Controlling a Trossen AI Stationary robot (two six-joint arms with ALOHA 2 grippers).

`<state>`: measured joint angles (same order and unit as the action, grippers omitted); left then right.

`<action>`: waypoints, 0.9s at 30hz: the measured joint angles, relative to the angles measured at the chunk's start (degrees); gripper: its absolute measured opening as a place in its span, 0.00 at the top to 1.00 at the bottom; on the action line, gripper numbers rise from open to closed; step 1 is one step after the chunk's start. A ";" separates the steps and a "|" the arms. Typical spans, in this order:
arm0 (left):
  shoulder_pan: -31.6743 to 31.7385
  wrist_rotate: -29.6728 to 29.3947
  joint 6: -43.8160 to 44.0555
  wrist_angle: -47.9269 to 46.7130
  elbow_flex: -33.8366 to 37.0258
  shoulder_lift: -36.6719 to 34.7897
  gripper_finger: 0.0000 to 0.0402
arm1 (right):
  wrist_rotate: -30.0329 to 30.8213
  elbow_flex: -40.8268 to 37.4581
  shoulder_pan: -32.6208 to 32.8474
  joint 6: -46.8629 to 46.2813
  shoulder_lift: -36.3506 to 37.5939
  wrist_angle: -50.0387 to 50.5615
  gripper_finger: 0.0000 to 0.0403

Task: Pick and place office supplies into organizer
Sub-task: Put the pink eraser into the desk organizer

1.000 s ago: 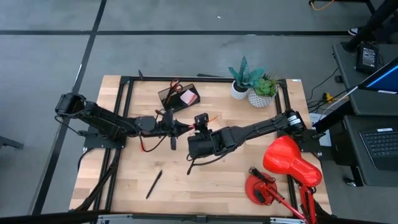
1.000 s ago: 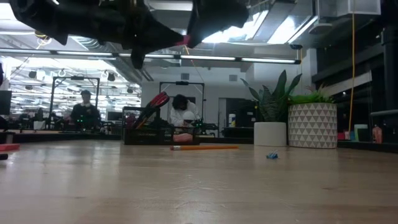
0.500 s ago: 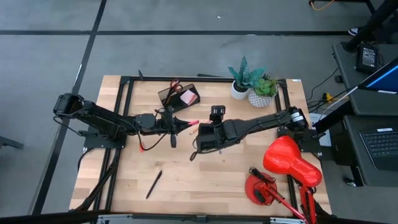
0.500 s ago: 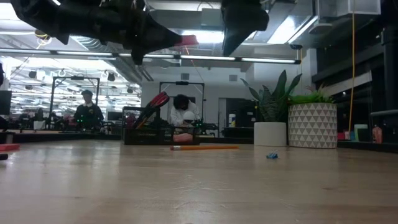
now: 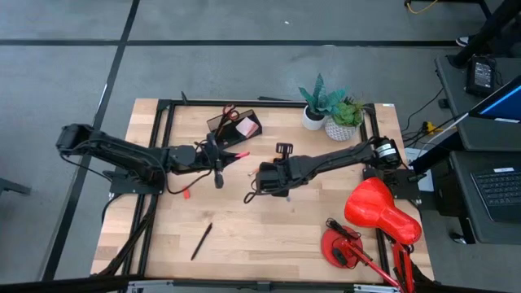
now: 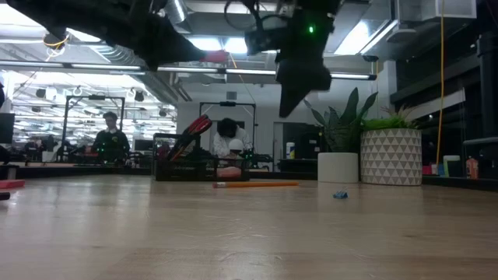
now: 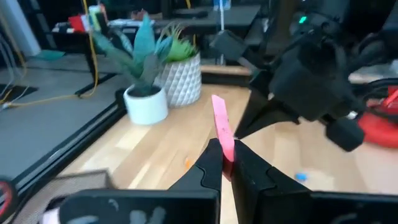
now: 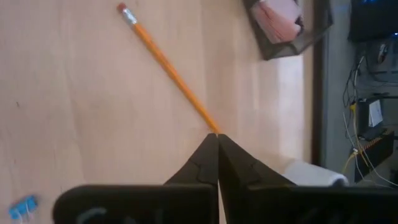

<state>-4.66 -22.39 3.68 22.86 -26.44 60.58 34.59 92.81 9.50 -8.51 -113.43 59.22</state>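
From the high view I see the left gripper (image 5: 236,155) out over the middle of the wooden tabletop (image 5: 269,236), its jaws clamped on a small pink-red eraser (image 5: 242,154). It sits just in front of the organizer (image 5: 234,125), which stands near the far edge with red-handled scissors (image 5: 229,112) and a pink sticky-note pad (image 5: 245,127) inside. The right gripper (image 5: 282,149) reaches in from the right to the table's centre, close beside the left one. A black pen (image 5: 201,241) lies alone toward the near left. Two potted plants (image 5: 332,114) stand at the far right and a red desk lamp (image 5: 370,224) fills the near right corner.

In the low view both arms hang above the tabletop — the left gripper (image 6: 204,56) holds the eraser (image 6: 215,56) high in the air, and the right gripper (image 6: 285,110) points down with jaws pressed together. The orange pencil (image 6: 255,184) lies flat in front of the organizer (image 6: 194,165), with a small blue clip (image 6: 340,194) to its right. People show in the room behind.

The left wrist view shows the eraser (image 7: 222,132) standing up between that arm's two dark fingers (image 7: 208,167), gripped at its lower end.

The right wrist view shows the jaws shut on nothing, their tip (image 8: 216,137) right over one end of the pencil (image 8: 166,68) — I cannot tell whether it touches. The organizer (image 8: 287,25) with the pink pad sits at the picture's corner.
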 joint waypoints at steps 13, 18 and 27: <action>0.93 -4.94 0.72 1.10 5.84 -1.62 0.98 | -9.36 -25.96 -0.42 6.66 16.14 -39.47 1.00; 2.46 -7.10 6.34 -0.08 7.56 -1.61 0.98 | -12.36 -35.73 -0.57 8.89 22.95 -52.44 1.00; 6.00 -12.57 16.76 -7.56 7.61 -0.15 0.98 | -12.22 -45.15 -0.79 9.25 26.65 -62.45 1.00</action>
<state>1.34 -34.96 20.44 15.30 -18.83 60.43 22.37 47.66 8.71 0.74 -86.77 -3.24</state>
